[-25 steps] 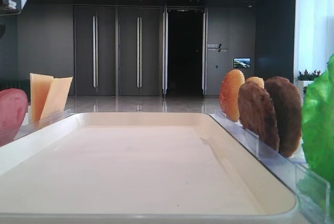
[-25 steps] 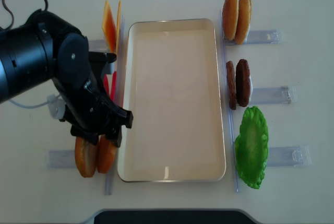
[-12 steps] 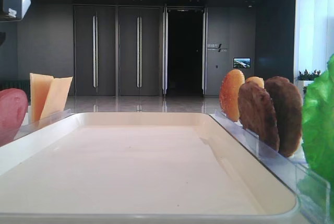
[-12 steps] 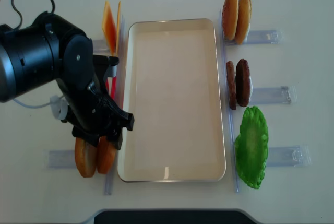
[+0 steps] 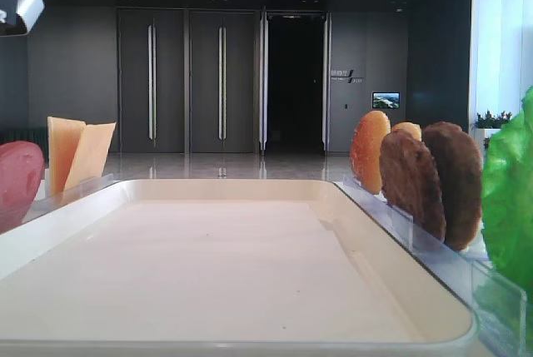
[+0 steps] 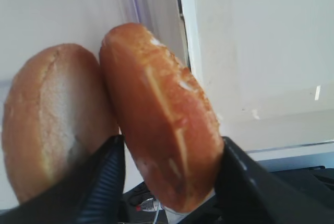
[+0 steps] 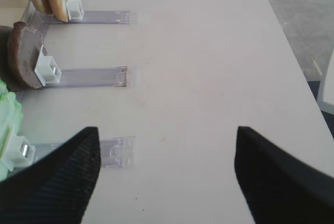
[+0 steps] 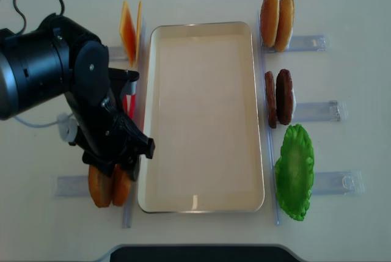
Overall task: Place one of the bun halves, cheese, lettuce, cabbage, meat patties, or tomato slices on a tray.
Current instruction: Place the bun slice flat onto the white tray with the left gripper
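Two bun halves stand on edge in a rack left of the tray. My left gripper reaches down over them, its fingers either side of the bun half nearer the tray and pressing its crust. The other bun half leans against the left finger. From above, the black left arm hides the jaws and only the buns' lower ends show. My right gripper stands open over bare table.
Cheese and a tomato slice stand in racks left of the tray. Another bun pair, patties and lettuce line its right side, on clear racks. The tray floor holds nothing.
The left arm has shifted a little sideways over the bun pair and its jaws have narrowed round the bun half nearer the tray. The right gripper's side looks the same.
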`<state>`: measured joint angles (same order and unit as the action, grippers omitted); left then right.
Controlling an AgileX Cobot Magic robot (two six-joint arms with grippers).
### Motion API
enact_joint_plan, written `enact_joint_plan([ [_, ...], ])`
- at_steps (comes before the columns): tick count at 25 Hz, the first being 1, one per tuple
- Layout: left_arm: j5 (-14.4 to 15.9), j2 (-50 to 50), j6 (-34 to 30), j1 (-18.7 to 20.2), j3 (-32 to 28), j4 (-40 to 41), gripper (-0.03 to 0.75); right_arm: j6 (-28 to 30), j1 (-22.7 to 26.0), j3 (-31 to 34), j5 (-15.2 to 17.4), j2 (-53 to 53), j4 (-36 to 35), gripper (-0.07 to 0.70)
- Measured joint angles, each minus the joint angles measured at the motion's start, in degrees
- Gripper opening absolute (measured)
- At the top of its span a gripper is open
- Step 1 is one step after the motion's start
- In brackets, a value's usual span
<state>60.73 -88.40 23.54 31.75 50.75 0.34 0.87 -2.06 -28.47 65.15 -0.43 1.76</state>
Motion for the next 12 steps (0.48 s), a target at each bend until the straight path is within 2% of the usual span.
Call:
enact_joint_plan([
  [5,0.76,0.0,-0.15,0.0,0.0,0.66,0.267,0.0,0.0,0.0,0.0,0.0,0.0,0.538],
  [12,3.1,0.0,-0.15,0.0,0.05,2.27,0.237,0.0,0.0,0.0,0.0,0.0,0.0,0.538],
])
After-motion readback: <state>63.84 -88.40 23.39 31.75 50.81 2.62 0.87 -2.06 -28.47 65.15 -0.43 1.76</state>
